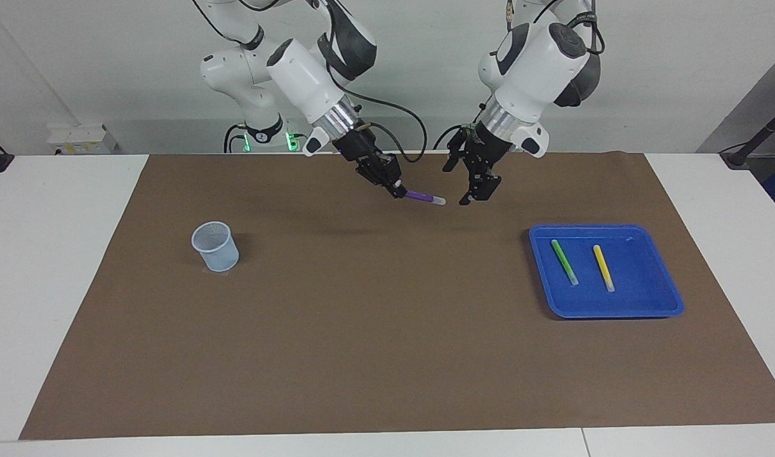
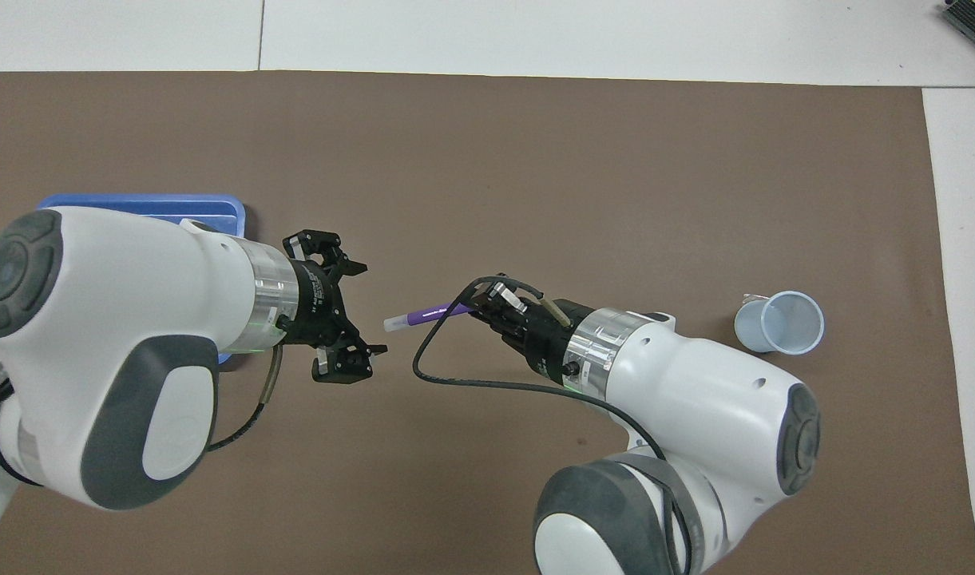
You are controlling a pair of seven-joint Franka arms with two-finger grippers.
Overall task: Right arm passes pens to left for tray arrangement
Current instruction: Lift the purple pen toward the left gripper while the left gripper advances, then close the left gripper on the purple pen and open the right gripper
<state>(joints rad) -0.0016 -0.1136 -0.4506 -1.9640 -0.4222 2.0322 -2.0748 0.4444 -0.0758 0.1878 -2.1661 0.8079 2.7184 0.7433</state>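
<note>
So, sweeping across the facing view: we've got the pale blue cup standing alone toward the right arm's end of the counter, out of play for now. Next comes the right pincer, clamped tight on the purple pen at its back end, so most of the barrel and the pale tip stick out toward the other arm, up in the air over the middle of the brown mat. Just beside that tip is the left pincer, fingers spread wide and holding nothing, not touching the pen as far as we can tell. Then the blue tray at the left arm's end, with the green pen and yellow pen lying side by side in it, apart from each other.

What worries us: the pen is gripped so far back that it may pivot if the left pincer bumps the tip instead of straddling it. If the right pincer lets go before the left has closed properly, the pen drops to the mat and probably rolls. A slanted grab could also leave it cocked in the left pincer, so it lands crooked across the green pen rather than beside it. The loose cable looping near the right wrist looks like a snag risk too.
</note>
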